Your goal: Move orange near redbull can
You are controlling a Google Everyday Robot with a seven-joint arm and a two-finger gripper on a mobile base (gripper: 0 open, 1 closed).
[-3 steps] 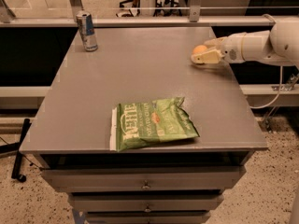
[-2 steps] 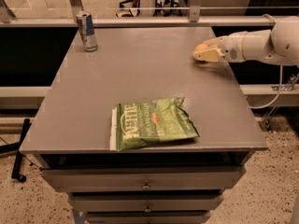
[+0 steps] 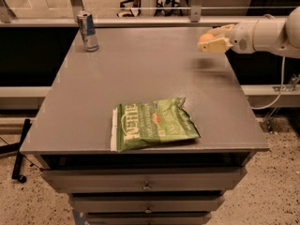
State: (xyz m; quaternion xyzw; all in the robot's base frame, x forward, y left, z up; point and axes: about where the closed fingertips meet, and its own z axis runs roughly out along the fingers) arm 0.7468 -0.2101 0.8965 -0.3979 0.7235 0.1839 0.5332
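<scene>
The redbull can (image 3: 87,31), blue and silver, stands upright at the far left corner of the grey table (image 3: 140,78). My gripper (image 3: 209,41) reaches in from the right on a white arm, above the table's far right part. It is shut on the orange (image 3: 206,37), which shows partly between the cream fingers (image 3: 214,45). The orange is lifted off the surface; a faint shadow lies on the table below it. The can is far to the left of the gripper.
A green chip bag (image 3: 152,124) lies flat near the table's front edge, in the middle. The table has drawers (image 3: 145,182) below its front. A rail and posts (image 3: 154,18) run along the back edge.
My gripper has risen with the orange, lifting it off the table at the far right. The can and chip bag have not moved.
</scene>
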